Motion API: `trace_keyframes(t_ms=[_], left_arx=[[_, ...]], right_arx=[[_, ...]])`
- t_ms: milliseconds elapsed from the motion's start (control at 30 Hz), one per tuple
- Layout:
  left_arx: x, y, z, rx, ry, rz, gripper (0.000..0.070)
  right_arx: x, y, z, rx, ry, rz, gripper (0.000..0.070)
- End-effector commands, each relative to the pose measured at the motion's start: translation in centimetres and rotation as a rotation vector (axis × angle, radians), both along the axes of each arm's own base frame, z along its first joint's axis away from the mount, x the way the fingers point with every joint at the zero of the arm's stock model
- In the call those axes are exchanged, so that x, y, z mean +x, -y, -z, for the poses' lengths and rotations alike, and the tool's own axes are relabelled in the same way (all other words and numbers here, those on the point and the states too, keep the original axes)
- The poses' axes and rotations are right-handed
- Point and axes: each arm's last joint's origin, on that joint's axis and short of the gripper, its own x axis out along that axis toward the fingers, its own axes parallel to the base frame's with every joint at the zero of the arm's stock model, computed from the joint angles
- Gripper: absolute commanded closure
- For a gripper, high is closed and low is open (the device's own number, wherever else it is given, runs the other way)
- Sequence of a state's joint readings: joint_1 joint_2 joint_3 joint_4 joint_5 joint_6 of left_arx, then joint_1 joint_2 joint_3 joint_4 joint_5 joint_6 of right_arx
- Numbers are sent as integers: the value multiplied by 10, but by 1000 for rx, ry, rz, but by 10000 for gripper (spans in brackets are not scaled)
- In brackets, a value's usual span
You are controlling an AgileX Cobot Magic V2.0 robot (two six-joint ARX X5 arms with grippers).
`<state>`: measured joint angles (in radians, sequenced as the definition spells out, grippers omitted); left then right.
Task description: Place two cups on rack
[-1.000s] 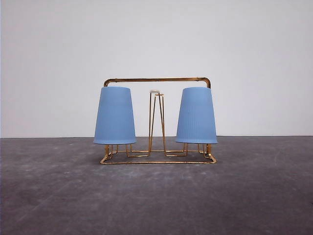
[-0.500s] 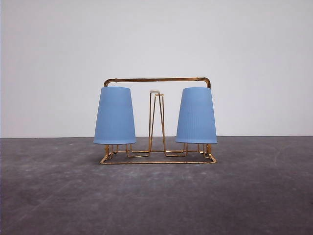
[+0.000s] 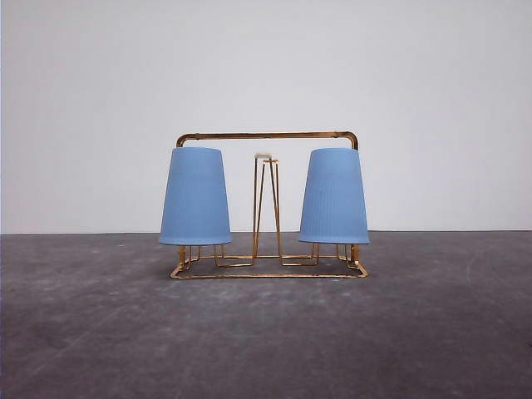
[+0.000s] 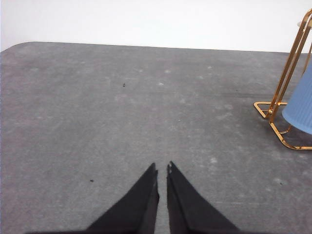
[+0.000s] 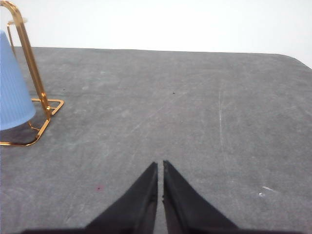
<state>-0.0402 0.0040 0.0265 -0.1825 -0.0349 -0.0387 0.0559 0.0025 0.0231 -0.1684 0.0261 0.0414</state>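
Note:
The gold wire rack [image 3: 268, 135] stands at the table's middle in the front view. Two light blue ribbed cups hang upside down on its outer prongs: one on the left [image 3: 194, 197], one on the right [image 3: 333, 196]. The middle white-tipped prongs [image 3: 265, 158] are bare. In the left wrist view my left gripper [image 4: 162, 170] is shut with nothing in it, over bare table, with a rack corner [image 4: 273, 114] and a cup's rim [image 4: 300, 109] off to one side. My right gripper [image 5: 160, 166] is likewise shut and empty, apart from the rack [image 5: 30, 68] and cup [image 5: 13, 87].
A dark grey tabletop [image 3: 266, 332] stretches in front of and around the rack, backed by a plain white wall [image 3: 266, 66]. The table's rounded far corners show in the wrist views [image 4: 19, 46] [image 5: 292, 56].

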Motion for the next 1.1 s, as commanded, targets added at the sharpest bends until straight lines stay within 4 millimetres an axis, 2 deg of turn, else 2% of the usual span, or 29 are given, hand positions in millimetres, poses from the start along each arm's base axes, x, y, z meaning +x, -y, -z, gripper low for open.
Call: trace_keyframes(t_ms=[0, 1067], left_arx=[[1, 0, 5, 0, -18, 0, 684], [1, 0, 5, 0, -18, 0, 684]], right_arx=[[1, 0, 1, 0, 4, 2, 683], [1, 0, 1, 0, 4, 2, 683]])
